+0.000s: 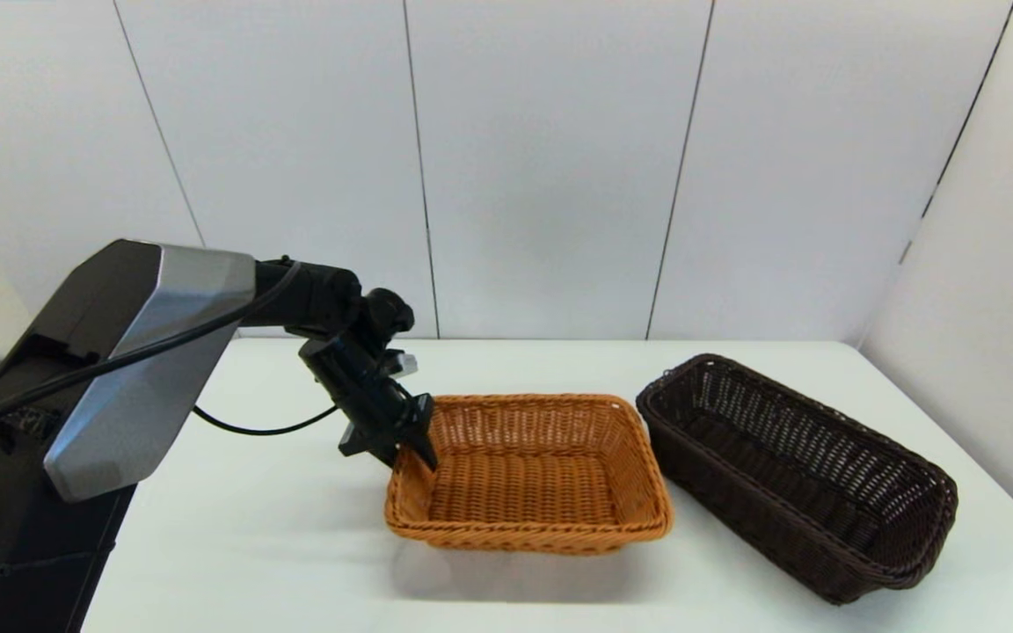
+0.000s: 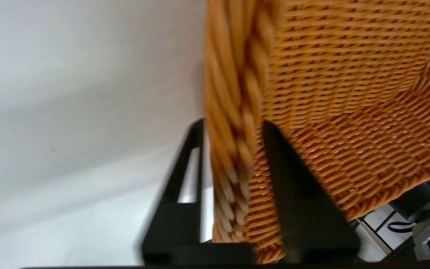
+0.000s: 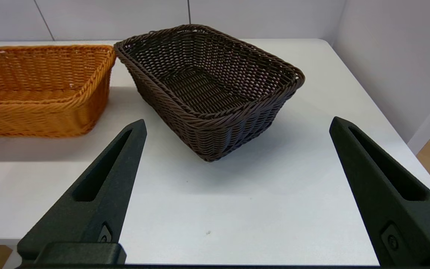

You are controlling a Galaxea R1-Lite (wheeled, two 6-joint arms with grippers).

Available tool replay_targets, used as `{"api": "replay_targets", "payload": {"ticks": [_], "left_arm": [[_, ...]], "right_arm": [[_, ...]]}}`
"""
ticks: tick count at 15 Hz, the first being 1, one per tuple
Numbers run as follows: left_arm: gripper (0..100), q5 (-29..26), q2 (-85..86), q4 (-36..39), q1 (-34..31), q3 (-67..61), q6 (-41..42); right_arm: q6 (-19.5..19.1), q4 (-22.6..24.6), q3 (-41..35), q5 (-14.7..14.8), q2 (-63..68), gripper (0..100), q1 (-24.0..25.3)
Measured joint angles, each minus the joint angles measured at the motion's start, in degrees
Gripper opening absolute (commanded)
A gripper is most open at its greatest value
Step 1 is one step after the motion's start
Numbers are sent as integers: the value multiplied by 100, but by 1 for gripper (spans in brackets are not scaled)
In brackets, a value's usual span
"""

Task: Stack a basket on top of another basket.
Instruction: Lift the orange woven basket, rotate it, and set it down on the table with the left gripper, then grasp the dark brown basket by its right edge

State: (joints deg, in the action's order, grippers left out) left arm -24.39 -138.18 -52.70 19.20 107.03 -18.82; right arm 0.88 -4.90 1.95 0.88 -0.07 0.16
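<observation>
Reaching out from the robot's left side, the left arm is angling forward and down over the white table [image 1: 278,527], its wrist bent so the left gripper [image 1: 414,450] is pointing steeply down at the orange-tan basket [image 1: 528,475]. The gripper is meeting the basket's left wall near the middle of that wall. In the left wrist view, the left gripper [image 2: 233,127] is straddling the braided rim [image 2: 237,93]: one black finger [image 2: 185,179] is sitting outside the wall and the other is inside the basket, the two narrowed onto the weave so that they are pinching the rim between them. A black cable [image 1: 260,429] is drooping from the arm toward the table.

The orange-tan basket is sitting on the table, though its near side seems to be casting a shadow beneath it, and I cannot tell whether it is slightly raised. The dark brown basket [image 1: 797,470] is resting just to the right of the orange-tan basket, turned at an angle, its nearest corner almost touching the orange-tan rim.

The right gripper [image 3: 237,127] is hanging back from the dark brown basket [image 3: 211,89], with its fingers spread wide and gripping nothing; that arm is staying out of the head view.

No brand, label or writing is readable on either basket.
</observation>
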Motion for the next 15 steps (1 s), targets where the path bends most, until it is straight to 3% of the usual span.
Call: {"api": "replay_targets", "payload": {"ticks": [7,11,15], "left_arm": [[100,-7,557,-271,-145,29,6],[100,98,2026,-957,-265,-87,-5],[100,629,4181,-1296,-283,-948,-24]], "right_arm": [[-2,0,0,0,0,100,-2],[-4,0,-2,2,0,100,0],[-2,0,-2,0,0,100,0]]}}
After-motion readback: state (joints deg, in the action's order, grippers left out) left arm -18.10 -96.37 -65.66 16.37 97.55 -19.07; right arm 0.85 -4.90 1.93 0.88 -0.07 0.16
